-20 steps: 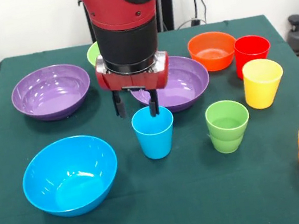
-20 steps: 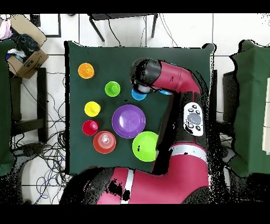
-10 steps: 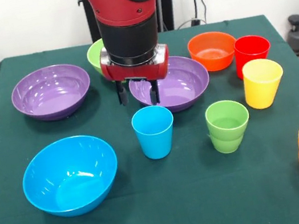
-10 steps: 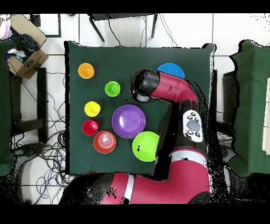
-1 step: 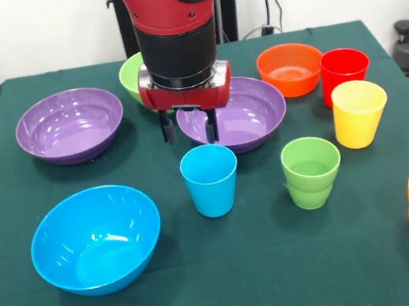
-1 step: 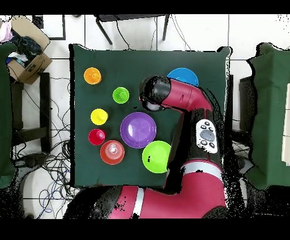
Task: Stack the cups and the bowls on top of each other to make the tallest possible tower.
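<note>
— Where did the gripper (image 5: 189, 129) hang?
— Above the blue cup (image 5: 211, 179), fingers spread apart and holding nothing, clear of the cup's rim.
— And the cup itself?
— It stood upright on the green table (image 5: 234, 274), just in front of a purple bowl (image 5: 249, 116), with the blue bowl (image 5: 95, 239) to one side and the green cup (image 5: 312, 171) to the other.
</note>
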### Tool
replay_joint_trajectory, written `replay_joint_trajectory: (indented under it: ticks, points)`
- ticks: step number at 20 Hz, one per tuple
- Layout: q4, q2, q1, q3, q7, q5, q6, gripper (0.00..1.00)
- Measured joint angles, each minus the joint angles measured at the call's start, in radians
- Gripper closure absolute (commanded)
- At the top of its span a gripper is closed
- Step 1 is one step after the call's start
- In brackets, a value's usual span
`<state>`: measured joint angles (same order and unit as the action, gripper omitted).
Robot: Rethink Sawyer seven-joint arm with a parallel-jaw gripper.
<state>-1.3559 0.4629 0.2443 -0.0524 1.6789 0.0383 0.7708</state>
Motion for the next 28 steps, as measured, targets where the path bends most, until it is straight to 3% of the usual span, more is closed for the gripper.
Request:
replay_joint_trajectory:
  ticks: [11, 28]
  points:
    - [0.0, -0.021, 0.004, 0.0, 0.0, 0.0, -0.071, 0.0]
    - [0.001, -0.084, 0.031, 0.005, 0.0, 0.0, -0.098, 0.0]
